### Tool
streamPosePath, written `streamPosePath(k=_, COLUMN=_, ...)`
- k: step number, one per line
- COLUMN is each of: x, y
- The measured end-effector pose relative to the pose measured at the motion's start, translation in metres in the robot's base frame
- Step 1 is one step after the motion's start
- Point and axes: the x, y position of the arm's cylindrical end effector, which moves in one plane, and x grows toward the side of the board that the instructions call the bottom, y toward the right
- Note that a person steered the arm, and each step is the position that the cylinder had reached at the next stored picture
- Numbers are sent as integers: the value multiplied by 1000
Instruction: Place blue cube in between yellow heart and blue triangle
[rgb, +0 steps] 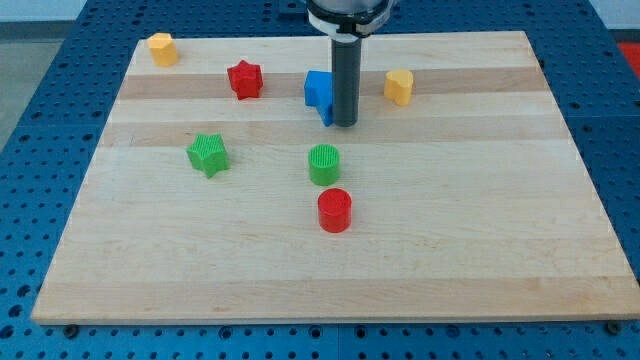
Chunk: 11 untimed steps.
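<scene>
My tip (344, 124) (a bare rod, no claw to open or close) touches the blue cube (318, 90); nudge it gently toward the yellow heart (399, 87)

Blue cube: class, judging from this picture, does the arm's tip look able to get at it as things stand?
Probably yes. My tip already stands right beside the blue block, on its right in the view, seemingly touching, with nothing between them; the rod partly hides the block.
</scene>
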Motion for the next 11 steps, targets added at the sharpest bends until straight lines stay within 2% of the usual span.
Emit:
streamPosePath(k=4, x=14, y=-94)
streamPosePath(k=5, x=11, y=-95)
streamPosePath(k=9, x=-65, y=-76)
streamPosePath(k=11, x=-67, y=-45)
